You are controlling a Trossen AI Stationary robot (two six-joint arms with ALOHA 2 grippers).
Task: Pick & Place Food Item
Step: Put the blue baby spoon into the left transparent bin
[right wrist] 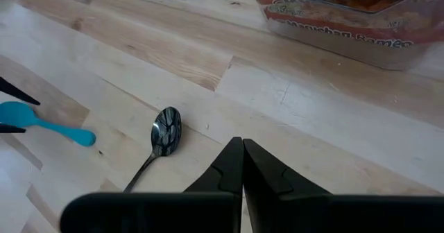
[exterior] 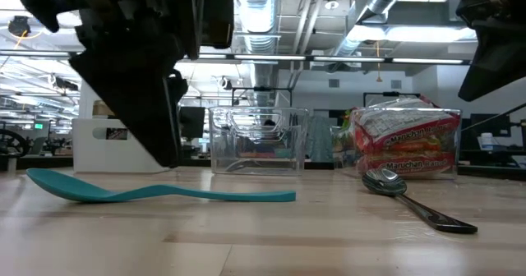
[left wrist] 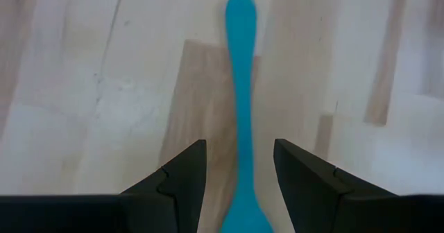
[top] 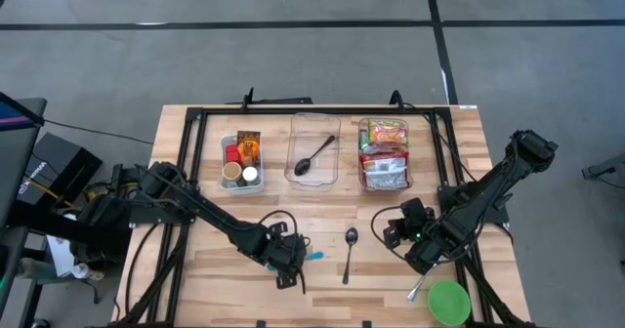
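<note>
A teal plastic spoon (left wrist: 241, 73) lies flat on the wooden table near its front edge; it also shows in the high view (top: 314, 257) and the low view (exterior: 156, 195). My left gripper (left wrist: 239, 167) is open and low over the table, one finger on either side of the spoon's handle near the bowl end, with a gap showing on both sides. My right gripper (right wrist: 243, 165) is shut and empty above the table at the right (top: 395, 228). A metal spoon (top: 350, 250) lies between the two grippers.
Three clear bins stand at the back: one with jars (top: 241, 160), one with a black spoon (top: 314, 157), one with ramen packets (top: 384, 154). A green round thing (top: 449, 302) lies at the front right. Bare wood lies between the bins and the spoons.
</note>
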